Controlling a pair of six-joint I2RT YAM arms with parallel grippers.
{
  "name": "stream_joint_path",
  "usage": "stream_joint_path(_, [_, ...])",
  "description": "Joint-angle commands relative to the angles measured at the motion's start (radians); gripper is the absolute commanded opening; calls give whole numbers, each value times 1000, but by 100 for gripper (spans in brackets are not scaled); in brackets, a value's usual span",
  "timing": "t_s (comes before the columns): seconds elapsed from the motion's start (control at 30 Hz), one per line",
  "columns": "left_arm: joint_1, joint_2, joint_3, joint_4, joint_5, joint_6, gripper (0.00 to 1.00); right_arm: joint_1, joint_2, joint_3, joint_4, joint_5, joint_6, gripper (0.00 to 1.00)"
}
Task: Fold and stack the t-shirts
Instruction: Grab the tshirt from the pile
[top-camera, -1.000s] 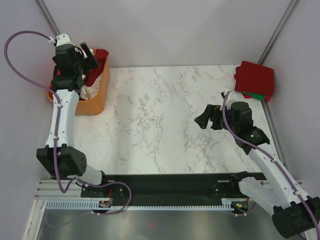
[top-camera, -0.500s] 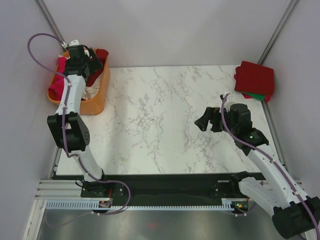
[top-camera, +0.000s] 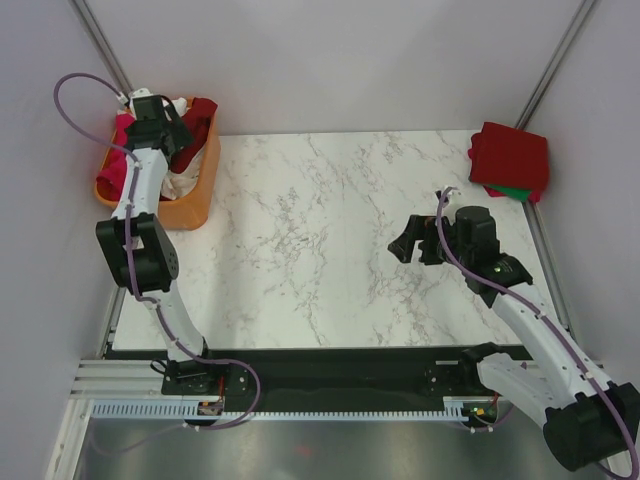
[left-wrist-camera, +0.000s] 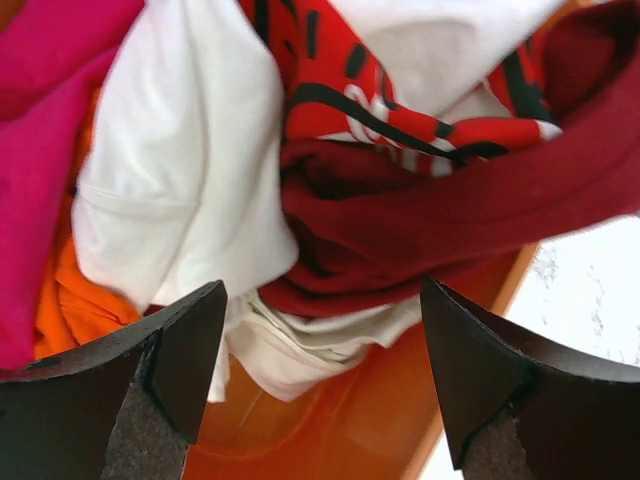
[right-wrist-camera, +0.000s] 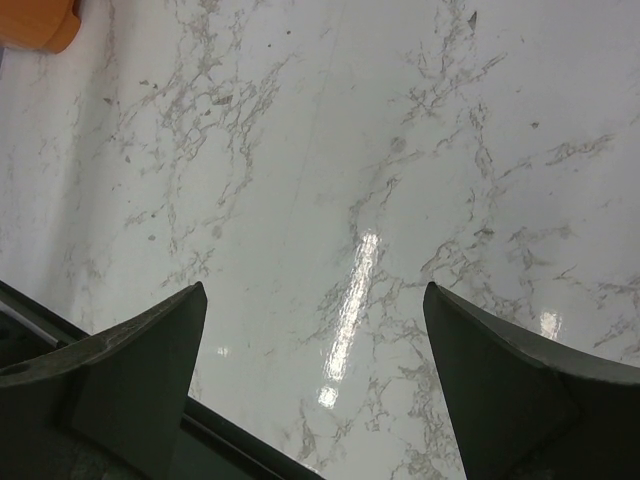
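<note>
basket (top-camera: 200, 192): orange plastic tub, smooth and a bit glossy, rounded corners, parked at the 10 o'clock corner of the table (top-camera: 320, 220)
table: flat white marble-look top with grey veins, shiny enough to throw glare in the right wrist view
cream tee (left-wrist-camera: 190, 180): soft white cloth bunched into fat folds in the basket, with a red patch of black-and-white print up at 12 o'clock in the left wrist view
dark red tee (left-wrist-camera: 430, 215): heavier-looking cloth, twisted into a thick roll lying across the cream one and running off toward 3 o'clock
pink tee (left-wrist-camera: 45, 110): bright magenta, smooth, crammed in at 9 o'clock
orange tee (left-wrist-camera: 70, 305): just a crumpled bit showing under the pink one, around 8 o'clock
left gripper (left-wrist-camera: 322, 330): black fingers spread wide, right over the pile, nothing pinched; the cream and dark red folds sit just past the gap, can't tell if the tips touch cloth
right gripper (top-camera: 413, 245): also spread wide, holding nothing, over bare marble around 4 o'clock, well apart from every tee
red tee (top-camera: 510, 152): folded into a neat flat square at the 2 o'clock corner
green tee (top-camera: 512, 190): only a thin sliver peeking out from under the red one
</note>
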Motion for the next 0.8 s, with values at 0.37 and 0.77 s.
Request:
stream_joint_path(0.37, [67, 116, 90, 53, 17, 40, 72, -1, 31, -5, -4, 14, -13, 98])
stream_joint_path(0.77, [67, 150, 150, 51, 25, 37, 3, -1, 46, -8, -4, 28, -13, 98])
